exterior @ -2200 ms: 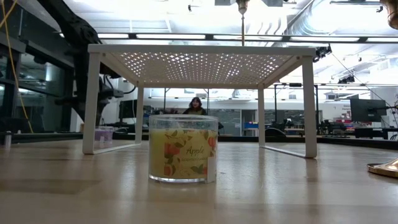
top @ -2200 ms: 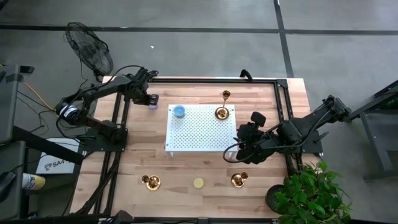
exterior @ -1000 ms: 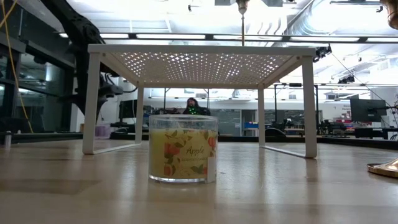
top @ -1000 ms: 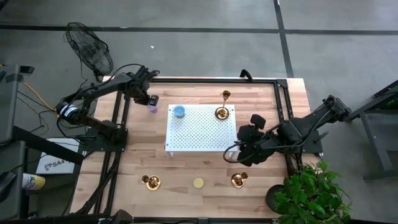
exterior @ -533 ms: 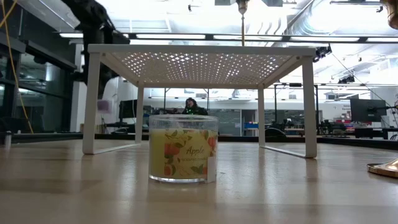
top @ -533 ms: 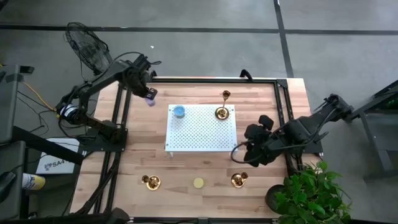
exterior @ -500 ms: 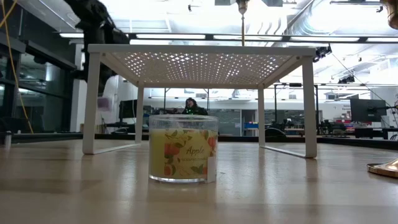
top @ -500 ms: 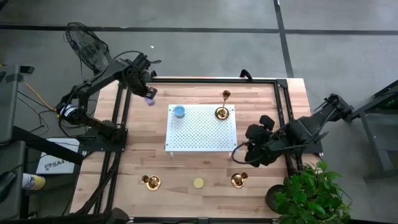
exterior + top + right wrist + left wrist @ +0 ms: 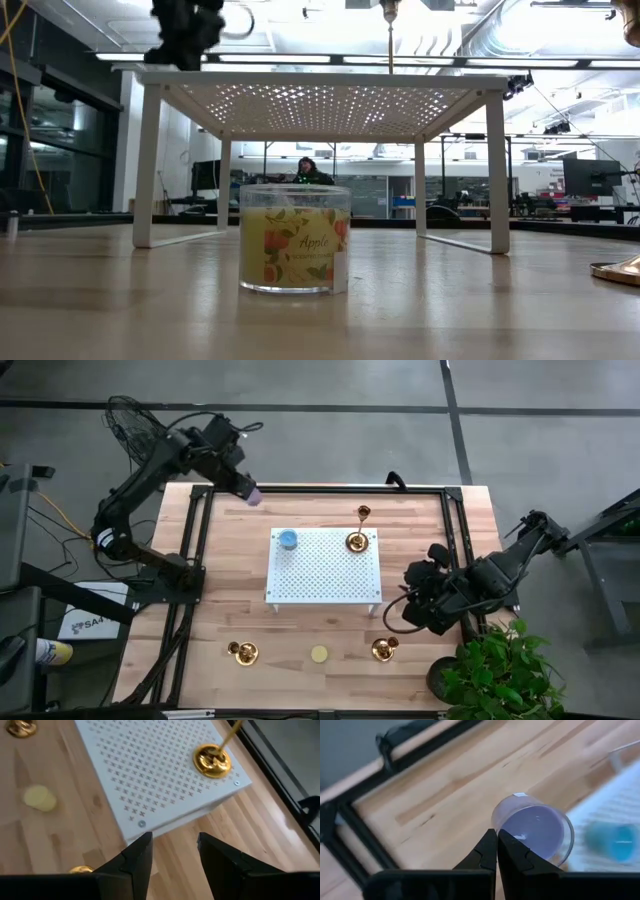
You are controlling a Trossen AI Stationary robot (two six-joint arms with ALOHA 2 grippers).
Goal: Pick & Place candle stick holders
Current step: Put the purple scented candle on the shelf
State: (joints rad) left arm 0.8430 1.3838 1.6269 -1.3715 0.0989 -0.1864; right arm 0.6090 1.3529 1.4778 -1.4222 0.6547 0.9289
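Note:
My left gripper [image 9: 246, 489] is shut on a small glass jar with a purple candle [image 9: 535, 830], high above the table's far left corner; the jar also shows in the high view [image 9: 252, 495]. My right gripper [image 9: 175, 851] is open and empty above the table right of the white rack [image 9: 322, 565], also seen in the high view [image 9: 412, 612]. One tall gold candle stick holder [image 9: 357, 540] stands by its base on the rack's far right corner. Two short gold holders [image 9: 243, 652] [image 9: 384, 649] stand on the table near its front edge. My left gripper pinches the jar's glass wall at the rim [image 9: 495, 822] between its two fingers, one finger [image 9: 482, 855] outside the glass and the other [image 9: 512, 855] on the inner side. The jar is lifted clear of the table, tilted with its open mouth toward the wrist camera.
A blue candle [image 9: 288, 539] sits on the rack's far left corner. A yellow candle jar [image 9: 319, 654] stands between the two short holders, close in the low view [image 9: 294, 238]. A fan [image 9: 143, 440] stands beyond the far left corner, a plant [image 9: 500, 675] at the near right.
My left gripper has lifted the purple candle jar off the table, from beside the rack's left side to high above the table's far left corner, and carried it toward the far edge. My right gripper has drifted toward the table's right edge, staying open.

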